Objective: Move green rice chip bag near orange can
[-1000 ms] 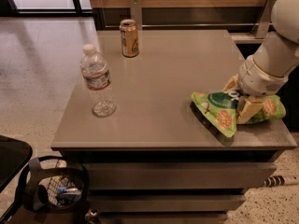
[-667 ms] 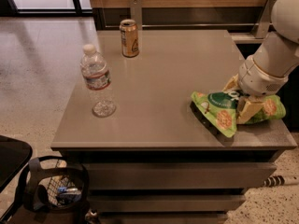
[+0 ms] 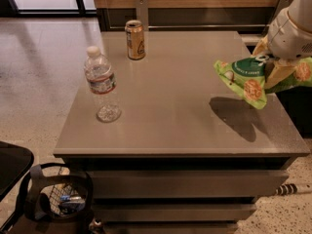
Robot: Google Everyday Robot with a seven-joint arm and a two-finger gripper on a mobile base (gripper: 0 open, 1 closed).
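The green rice chip bag (image 3: 246, 77) hangs in the air above the right part of the grey table (image 3: 175, 111), casting a shadow below it. My gripper (image 3: 274, 68) is shut on the bag's right half, with yellowish fingers (image 3: 278, 74) pressed into it. The orange can (image 3: 135, 39) stands upright near the table's far edge, left of centre, well away from the bag.
A clear plastic water bottle (image 3: 101, 84) stands upright at the table's left side. A wire basket with a dark handle (image 3: 61, 194) sits on the floor at the lower left. A wall and rail run behind the table.
The gripper has lifted the bag off the table surface; it now hangs clear above the right side. The can and the bottle have not moved.
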